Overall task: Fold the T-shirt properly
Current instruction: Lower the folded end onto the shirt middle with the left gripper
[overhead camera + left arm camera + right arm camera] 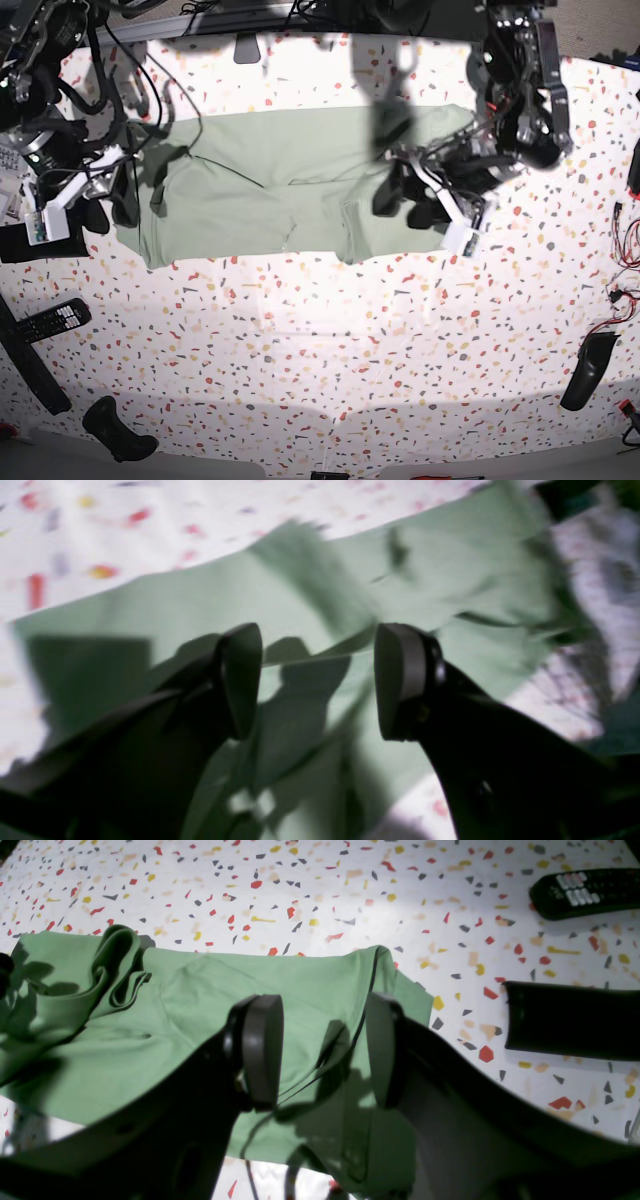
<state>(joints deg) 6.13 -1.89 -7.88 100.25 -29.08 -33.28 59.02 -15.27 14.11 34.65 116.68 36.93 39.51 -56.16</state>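
The pale green T-shirt lies spread across the far half of the speckled table, with creases and a folded-over part near its right end. Well above that right end hangs my left gripper. The left wrist view is blurred but shows the left gripper open above the T-shirt, its jaws holding nothing. My right gripper is at the shirt's left edge. In the right wrist view the right gripper stands open over the T-shirt, which is bunched at one corner.
A black remote control lies near the left edge and shows again as the remote. A dark block sits beside the shirt. Black objects rest near the front corners. Cables crowd the back left.
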